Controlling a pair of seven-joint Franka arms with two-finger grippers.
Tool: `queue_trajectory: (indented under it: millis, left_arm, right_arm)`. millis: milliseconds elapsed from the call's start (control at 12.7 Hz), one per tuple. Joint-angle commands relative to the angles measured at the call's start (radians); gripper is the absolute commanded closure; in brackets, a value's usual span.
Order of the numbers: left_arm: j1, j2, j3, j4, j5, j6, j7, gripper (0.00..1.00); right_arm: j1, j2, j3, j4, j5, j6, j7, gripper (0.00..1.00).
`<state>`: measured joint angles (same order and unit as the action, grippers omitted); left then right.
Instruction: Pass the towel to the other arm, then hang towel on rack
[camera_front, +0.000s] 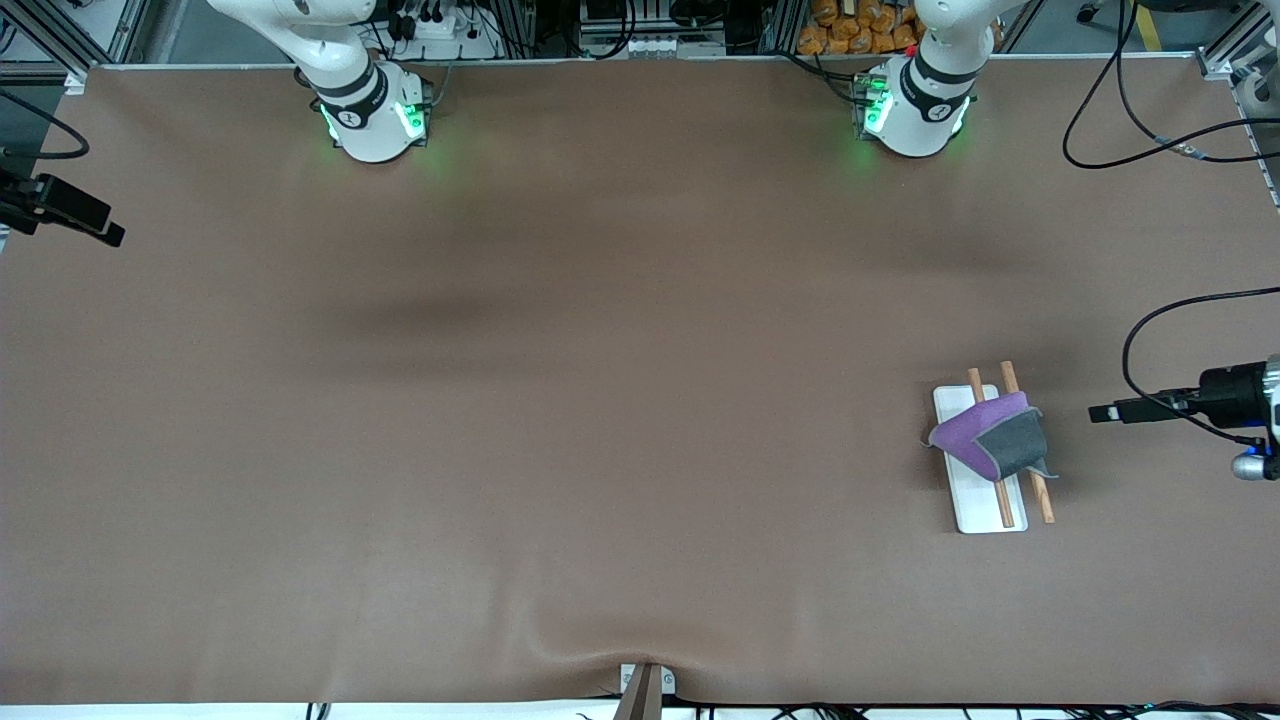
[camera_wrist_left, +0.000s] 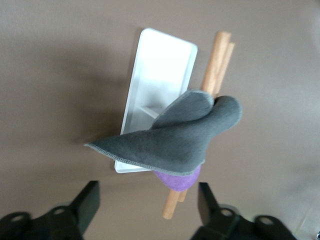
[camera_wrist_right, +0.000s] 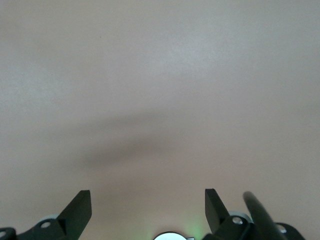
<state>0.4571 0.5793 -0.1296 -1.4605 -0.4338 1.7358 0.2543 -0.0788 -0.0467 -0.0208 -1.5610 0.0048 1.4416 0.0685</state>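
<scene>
The towel (camera_front: 975, 432) hangs draped over the two wooden rods (camera_front: 1041, 497) of the rack, purple on one side and dark grey on the other. The rack's white base (camera_front: 985, 512) lies toward the left arm's end of the table. In the left wrist view the towel (camera_wrist_left: 175, 140) shows mostly grey over the rods (camera_wrist_left: 215, 65) and the white base (camera_wrist_left: 160, 70). My left gripper (camera_wrist_left: 149, 205) is open and empty, up above the rack and apart from the towel. My right gripper (camera_wrist_right: 148, 205) is open and empty over bare table. Both grippers show in the front view.
My black left gripper with a cable (camera_front: 1225, 398) juts in over the table beside the rack, at the left arm's end. My black right gripper is at the right arm's end. The brown table cover (camera_front: 600, 450) has a small wrinkle at its near edge.
</scene>
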Motion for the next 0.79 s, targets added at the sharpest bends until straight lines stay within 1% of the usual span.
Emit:
queue_trajectory:
  millis: [0, 236, 315, 552, 631, 709]
  left_arm:
    - [-0.015, -0.09, -0.019, -0.009, 0.084, -0.012, -0.05, 0.0]
    - [-0.089, -0.215, -0.068, -0.009, 0.242, -0.05, -0.214, 0.0]
    - [-0.109, -0.254, -0.082, -0.011, 0.288, -0.07, -0.254, 0.0]
    - [-0.121, -0.346, -0.145, -0.008, 0.386, -0.101, -0.277, 0.0]
    - [-0.12, -0.369, -0.163, -0.006, 0.394, -0.131, -0.277, 0.0]
    - [-0.121, -0.38, -0.166, 0.009, 0.4, -0.145, -0.274, 0.0]
  right_arm:
    - [-0.019, -0.007, 0.01, 0.002, -0.012, -0.003, 0.014, 0.0]
    - [-0.012, -0.002, 0.012, 0.01, -0.019, -0.004, 0.024, 0.0]
    - [-0.022, -0.002, 0.01, 0.015, -0.003, -0.003, 0.02, 0.0]
    - [-0.033, -0.002, 0.012, 0.019, 0.001, -0.001, 0.017, 0.0]
    - [-0.033, -0.002, 0.012, 0.019, 0.001, 0.002, 0.017, 0.0]
    - [-0.03, -0.002, 0.012, 0.021, 0.0, 0.002, 0.02, 0.0]
